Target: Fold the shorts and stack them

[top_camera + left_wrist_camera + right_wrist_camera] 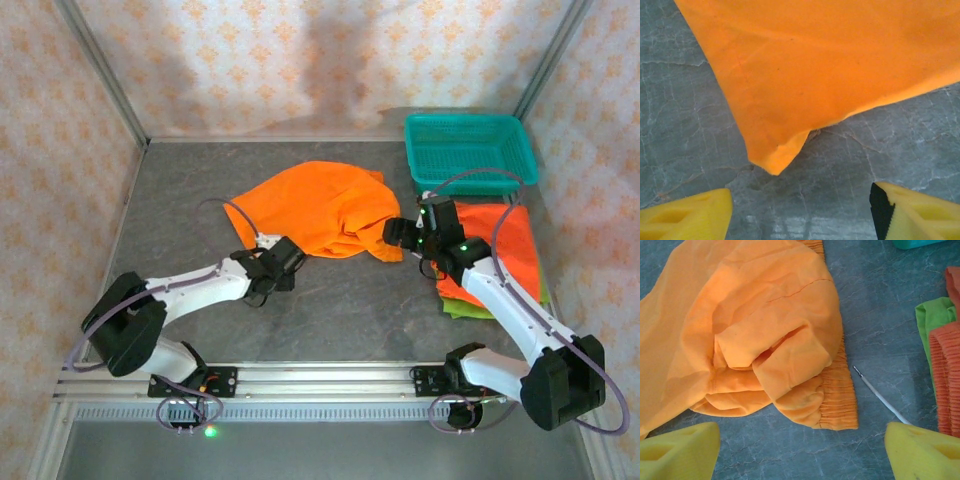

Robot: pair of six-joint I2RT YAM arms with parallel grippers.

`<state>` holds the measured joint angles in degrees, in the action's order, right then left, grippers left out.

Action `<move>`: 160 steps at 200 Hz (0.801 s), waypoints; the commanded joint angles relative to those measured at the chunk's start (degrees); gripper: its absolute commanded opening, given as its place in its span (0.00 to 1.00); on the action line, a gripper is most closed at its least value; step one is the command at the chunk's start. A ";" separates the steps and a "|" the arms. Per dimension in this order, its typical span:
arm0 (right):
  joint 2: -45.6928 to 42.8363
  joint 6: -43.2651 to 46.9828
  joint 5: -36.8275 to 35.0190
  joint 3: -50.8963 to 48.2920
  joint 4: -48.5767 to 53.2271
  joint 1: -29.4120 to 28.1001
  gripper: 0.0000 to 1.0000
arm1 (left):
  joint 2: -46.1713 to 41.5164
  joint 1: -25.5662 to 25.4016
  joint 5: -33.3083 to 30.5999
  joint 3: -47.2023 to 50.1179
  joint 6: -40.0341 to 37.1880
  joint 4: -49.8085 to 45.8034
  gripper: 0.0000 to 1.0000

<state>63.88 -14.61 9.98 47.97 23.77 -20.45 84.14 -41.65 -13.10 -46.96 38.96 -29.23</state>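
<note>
We are finding the table (340,310) grey and stone-patterned, with every item resting on it.

The loose shorts (320,212), orange, are lying crumpled at the table's centre, spreading toward 12 o'clock. In the right wrist view their gathered waistband (840,395) is facing 3 o'clock.

The stack (512,250) is sitting at 3 o'clock on the table. Orange cloth is lying on top, and a green pair (465,308) is showing beneath at the stack's 7 o'clock corner.

The basket (470,150), teal, is standing at 1 o'clock, just beyond the stack.

The left gripper (283,265) is hovering at 7 o'clock of the loose shorts. Its fingers (690,217) are standing apart over bare table, gripping nothing, with a corner of orange cloth just ahead.

The right gripper (400,236) is hovering at 4 o'clock of the loose shorts, between them and the stack. Its fingers (922,450) are standing wide apart, gripping nothing.

The drawstring (880,395), white, is lying on the table between waistband and stack, running toward 5 o'clock. We cannot tell which pair it belongs to.
</note>
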 commanded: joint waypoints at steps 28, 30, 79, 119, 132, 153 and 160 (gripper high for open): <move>2.68 -1.35 -3.30 -1.53 2.38 0.09 0.84 | 7.17 0.99 -5.57 -4.18 -3.25 1.44 0.65; 2.86 -1.38 -3.30 -1.55 2.41 0.11 0.84 | 7.44 1.18 -5.54 -4.19 -3.27 1.57 0.64; 8.48 -2.20 -0.83 -2.33 1.80 0.08 0.79 | 11.01 3.89 -6.42 -5.18 -3.83 3.28 0.35; 14.94 -3.32 1.13 -1.74 -0.43 -0.14 0.76 | 9.85 5.17 -7.72 -6.83 -5.71 3.28 0.04; 17.06 -3.27 0.35 -1.25 -0.69 -0.22 0.76 | 9.05 5.50 -8.36 -7.24 -6.17 2.77 0.00; 19.94 -3.18 -0.50 -0.55 -1.46 -0.34 0.76 | 7.56 5.71 -8.92 -7.40 -6.79 2.79 0.00; 20.67 -3.20 -0.79 -0.51 -1.93 -0.33 0.75 | 7.00 5.70 -9.07 -7.43 -6.92 2.87 0.00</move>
<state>82.46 -16.97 10.85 46.24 23.88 -20.49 94.63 -36.56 -18.55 -52.95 33.06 -26.06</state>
